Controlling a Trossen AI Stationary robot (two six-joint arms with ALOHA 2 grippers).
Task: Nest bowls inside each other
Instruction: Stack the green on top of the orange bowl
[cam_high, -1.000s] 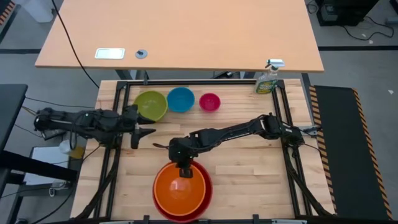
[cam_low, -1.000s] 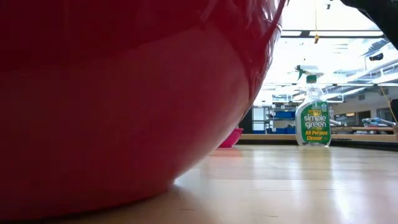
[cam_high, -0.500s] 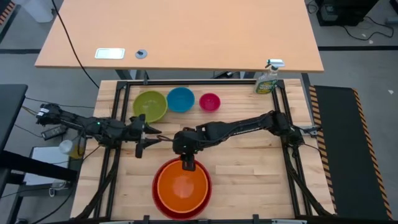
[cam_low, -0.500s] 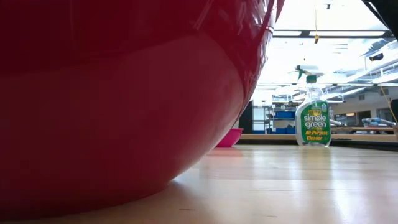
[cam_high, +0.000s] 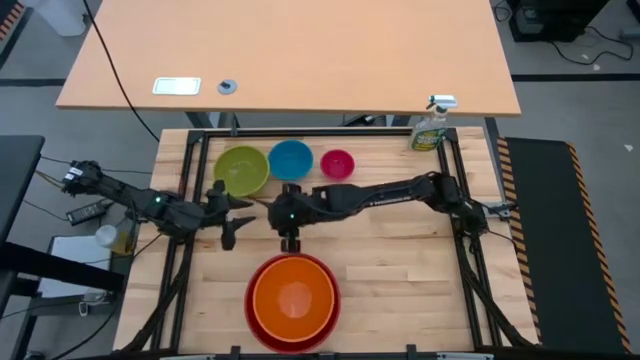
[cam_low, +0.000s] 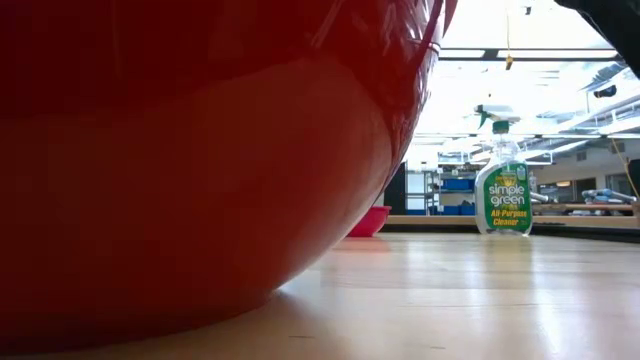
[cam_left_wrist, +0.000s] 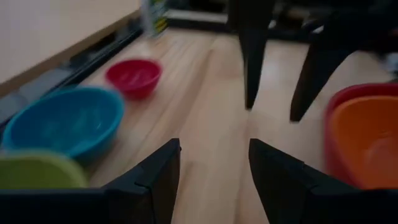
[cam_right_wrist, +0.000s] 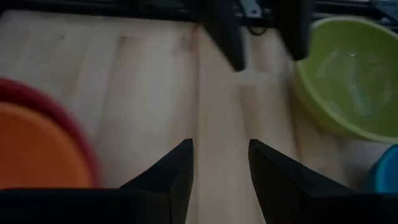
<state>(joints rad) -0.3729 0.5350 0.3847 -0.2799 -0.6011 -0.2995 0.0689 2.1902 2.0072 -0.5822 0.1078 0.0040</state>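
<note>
High view: the table (cam_high: 400, 270) is seen from above, with the red bowl (cam_high: 252, 318) set at its near edge and the orange bowl (cam_high: 292, 297) nested inside it. In the low view the red bowl's wall (cam_low: 190, 170) fills most of the picture. Along the far edge three bowls are lined up apart from one another: the green bowl (cam_high: 242, 169) at the left, the blue bowl (cam_high: 291, 159) beside it, and the pink bowl (cam_high: 338, 163) to the right of that. A spray bottle (cam_high: 431, 127) is stood at the far right corner, well apart from the bowls.

The right gripper (cam_high: 290, 240) is held over bare wood between the row of three bowls and the nested pair. Its fingers (cam_right_wrist: 174, 177) are spread apart in the right wrist view, and nothing is gripped between them; the green bowl (cam_right_wrist: 348, 74) and the orange bowl (cam_right_wrist: 37, 149) are seen on either side.

The left gripper (cam_high: 235, 218) is placed just near of the green bowl, close to the right gripper. Its fingers (cam_left_wrist: 155, 177) are parted wide with only table between them, and nothing is held.
</note>
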